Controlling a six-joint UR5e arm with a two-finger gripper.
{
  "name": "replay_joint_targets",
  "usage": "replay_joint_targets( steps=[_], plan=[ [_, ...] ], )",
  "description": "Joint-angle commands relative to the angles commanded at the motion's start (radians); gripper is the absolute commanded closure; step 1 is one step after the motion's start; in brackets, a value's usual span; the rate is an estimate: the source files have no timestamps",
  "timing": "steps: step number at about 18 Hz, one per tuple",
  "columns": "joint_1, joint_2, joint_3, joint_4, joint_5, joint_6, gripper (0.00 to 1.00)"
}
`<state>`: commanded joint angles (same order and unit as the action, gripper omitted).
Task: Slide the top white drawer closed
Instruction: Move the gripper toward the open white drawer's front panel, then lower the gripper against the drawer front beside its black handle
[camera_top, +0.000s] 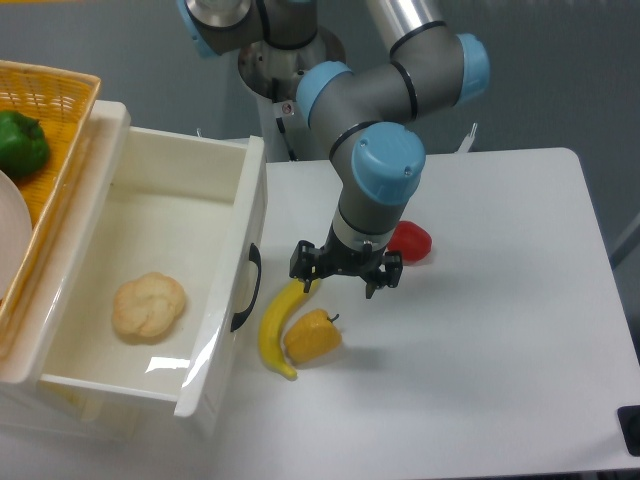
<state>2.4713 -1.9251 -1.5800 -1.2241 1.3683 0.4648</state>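
The top white drawer (232, 300) is pulled far out of the cabinet toward the right. Its panelled front faces right with a black curved handle (246, 289). A pale bread roll (149, 305) lies inside it. My gripper (345, 275) hangs over the table to the right of the drawer front, above the upper end of a banana (282, 320). Its fingers are spread apart and hold nothing. The gripper is a short way from the handle and does not touch the drawer.
A yellow pepper (313, 338) lies against the banana. A red pepper (411, 241) lies behind the gripper. A woven yellow basket (60, 110) with a green pepper (21, 144) sits on top of the cabinet at the left.
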Motion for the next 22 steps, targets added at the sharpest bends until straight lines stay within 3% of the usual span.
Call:
replay_joint_targets(
  steps=[22],
  plan=[
    [-0.061,-0.063,0.005,0.003,0.002,0.006,0.0]
  ],
)
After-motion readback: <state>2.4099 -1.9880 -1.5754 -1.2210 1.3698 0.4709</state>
